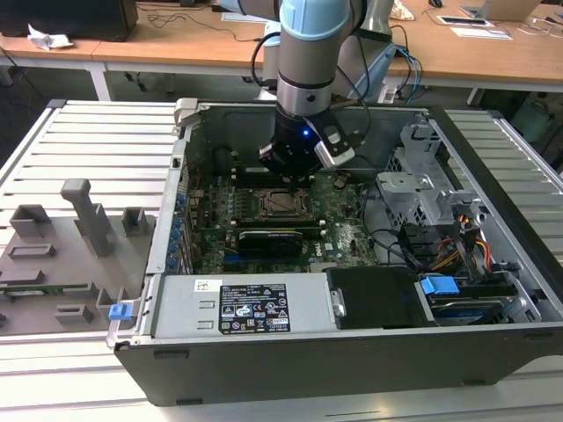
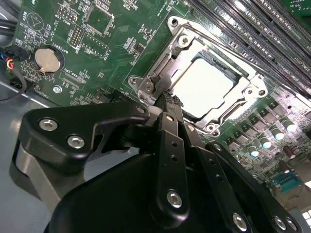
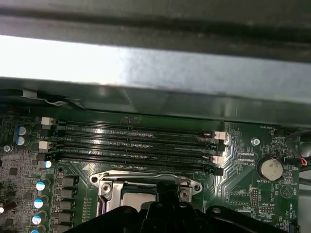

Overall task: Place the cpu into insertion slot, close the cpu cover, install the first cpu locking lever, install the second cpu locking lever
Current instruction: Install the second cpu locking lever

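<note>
Black linkage of the gripper sits nearest the lens in the second wrist view. From my remote station I read its fingers as pressed together into one narrow stack, with nothing pinched between them. Their tip rests at the edge of the cpu cover, beside a corner screw; whether it presses on the metal I cannot tell.

The cpu cover lies flat over the insertion slot. Through its window I see the cpu, seated and glaring bright.

Around the socket lies the green motherboard, carrying a round coin battery well apart from the socket. Long black memory slots run along the socket's far side in the first wrist view.

In the exterior view, the arm reaches down into the open computer case, with the gripper directly over the socket.
</note>
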